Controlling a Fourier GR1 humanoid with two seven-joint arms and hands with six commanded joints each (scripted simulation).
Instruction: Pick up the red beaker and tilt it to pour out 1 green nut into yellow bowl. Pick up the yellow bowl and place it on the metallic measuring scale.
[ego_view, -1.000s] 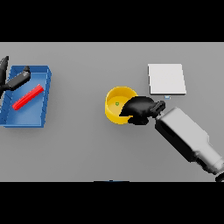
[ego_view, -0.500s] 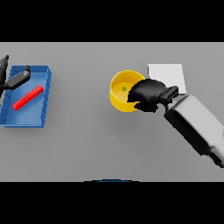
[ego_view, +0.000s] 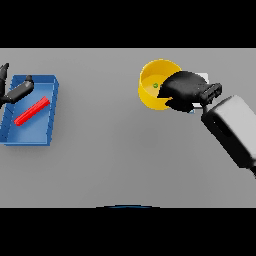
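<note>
The yellow bowl (ego_view: 153, 82) hangs above the table, tipped a little toward me, with one green nut (ego_view: 155, 85) inside. My right hand (ego_view: 182, 91) is shut on the bowl's right rim. Most of the metallic scale (ego_view: 202, 78) is hidden behind that hand; only a pale corner shows. The red beaker (ego_view: 31, 111) lies on its side in the blue tray (ego_view: 46, 136) at the left. My left hand (ego_view: 15, 91) rests over the tray's far left edge, fingers relaxed and holding nothing.
The blue tray takes up the left side of the grey table. My right forearm (ego_view: 232, 129) slants in from the lower right.
My right hand has lifted the yellow bowl and carried it up and to the right, over toward the scale. The left hand and the beaker have stayed in place.
</note>
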